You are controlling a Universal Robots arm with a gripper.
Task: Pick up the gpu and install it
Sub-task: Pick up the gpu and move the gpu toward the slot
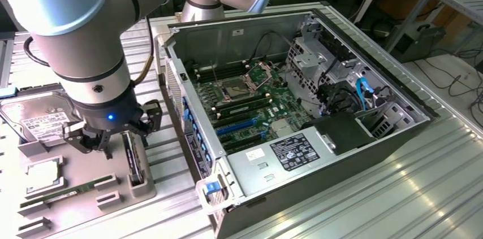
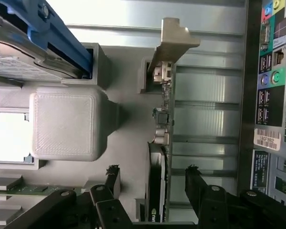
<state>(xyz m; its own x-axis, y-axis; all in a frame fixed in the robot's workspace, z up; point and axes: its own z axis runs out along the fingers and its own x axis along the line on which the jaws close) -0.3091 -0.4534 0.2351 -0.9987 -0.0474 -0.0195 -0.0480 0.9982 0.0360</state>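
The task stood at an early stage. The gpu (image 1: 135, 163) was not yet lifted: it stood on edge in its slot along the side of the grey holder (image 1: 89, 165) that faces the open computer case (image 1: 226, 38), with its metal bracket (image 2: 174, 38) at one end. The holder sat near the tabletop (image 1: 377, 194) edge at the exterior view's left, and also carried a hard drive (image 1: 38, 117) and a RAM stick (image 1: 72, 189). The gripper (image 2: 153, 172) hung right over the card, lined up with it, so that the card's dark fan part lay between the two fingers (image 2: 113, 177). The fingers were spread wide, with a gap showing on each side of the card; they touched nothing and held nothing. By my reading the approach was done, or nearly so, while closing on the card, the lift, the carry to the case and the seating were all left. Inside the case the blue slots (image 1: 237, 126) on the board carried no card, so the install had not begun.
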